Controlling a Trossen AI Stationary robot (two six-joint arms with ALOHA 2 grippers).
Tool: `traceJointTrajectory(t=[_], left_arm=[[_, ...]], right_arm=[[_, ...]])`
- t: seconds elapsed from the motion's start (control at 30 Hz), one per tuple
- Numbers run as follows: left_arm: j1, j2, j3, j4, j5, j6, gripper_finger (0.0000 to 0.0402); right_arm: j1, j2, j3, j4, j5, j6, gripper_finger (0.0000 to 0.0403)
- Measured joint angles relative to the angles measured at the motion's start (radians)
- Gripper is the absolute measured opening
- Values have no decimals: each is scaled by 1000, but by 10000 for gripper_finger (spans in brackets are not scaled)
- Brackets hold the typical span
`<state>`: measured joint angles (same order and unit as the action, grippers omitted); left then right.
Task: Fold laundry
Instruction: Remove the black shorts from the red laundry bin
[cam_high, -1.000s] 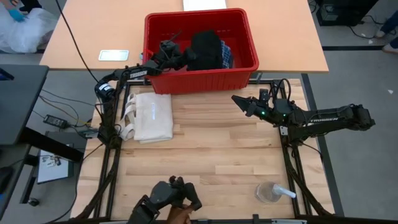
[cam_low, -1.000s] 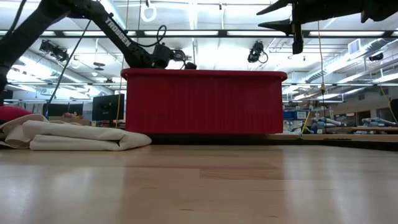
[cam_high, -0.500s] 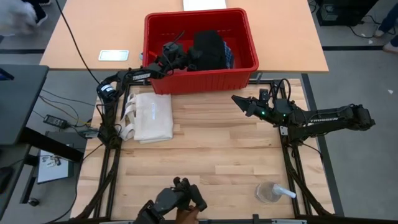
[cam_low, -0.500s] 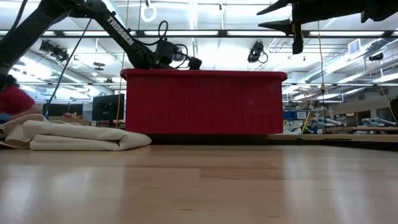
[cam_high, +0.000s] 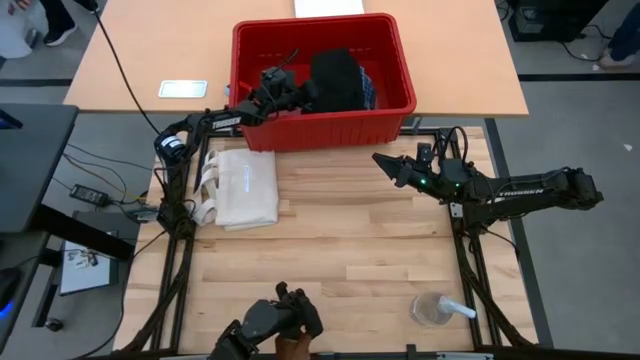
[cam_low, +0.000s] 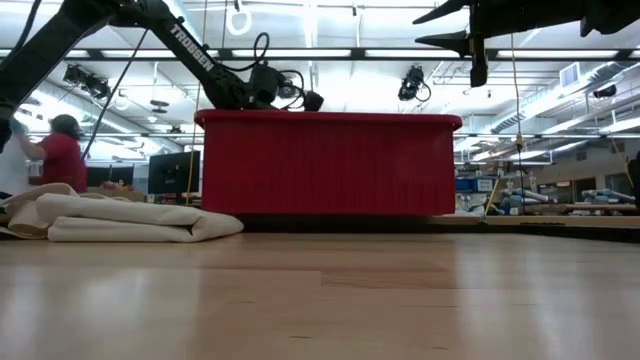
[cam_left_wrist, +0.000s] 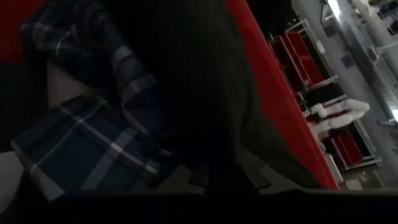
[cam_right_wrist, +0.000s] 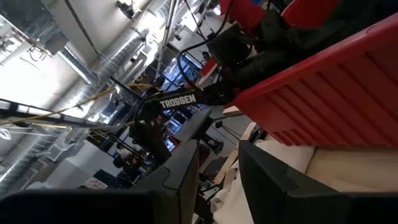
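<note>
A pale wooden tabletop (cam_high: 340, 240) fills the high view, with a workshop of ceiling lights and racks behind it in the low view. At its far edge stands a red bin (cam_high: 322, 125), and the laundry lies inside: a black garment (cam_high: 335, 80) heaped in the middle, and a blue-and-white plaid garment (cam_left_wrist: 93, 143) tucked beside and partly under it. No grey piece can be made out.

The left hand (cam_high: 300, 93) reaches over the bin's near wall, touching the black garment, its fingers drawn together. The wrist view is too dark to show the pinch itself, but it most likely has a fold of the black cloth.

These look light, limp and unbreakable; a piece will sag and trail when lifted and may drag its neighbour along. A pinch on a raised fold or an edge should hold best.

The right hand (cam_high: 385, 164) hangs above the tabletop just in front of the bin, its fingers parted a little and holding nothing. A folded cream cloth (cam_high: 240, 188) lies on the tabletop's left side.
</note>
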<state>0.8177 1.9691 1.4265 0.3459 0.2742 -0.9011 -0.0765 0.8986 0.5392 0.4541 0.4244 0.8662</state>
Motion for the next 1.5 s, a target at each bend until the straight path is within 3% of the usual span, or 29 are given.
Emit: traceJointTrajectory(t=[0.17, 0.43, 0.63, 0.87, 1.1, 1.23, 1.5], left_arm=[[21, -73, 0, -22, 24, 92, 28], [30, -105, 0, -67, 173, 133, 51], [26, -106, 0, -98, 177, 170, 58], [39, -107, 1, -156, 173, 218, 78], [42, -106, 1, -232, 169, 269, 173], [49, -107, 1, -221, 170, 251, 208], [57, -107, 2, -233, 180, 174, 217]], right_arm=[[-3, 0, 0, -2, 0, -5, 123], [-26, 0, 0, -22, 2, -5, 123], [-114, 4, 0, -54, -1, 51, 126], [-296, 62, 62, -84, -125, -9, 178], [-529, 244, 249, -177, -361, -65, 281], [-627, 358, 352, -175, -504, -90, 323], [-687, 488, 505, -187, -554, -162, 332]])
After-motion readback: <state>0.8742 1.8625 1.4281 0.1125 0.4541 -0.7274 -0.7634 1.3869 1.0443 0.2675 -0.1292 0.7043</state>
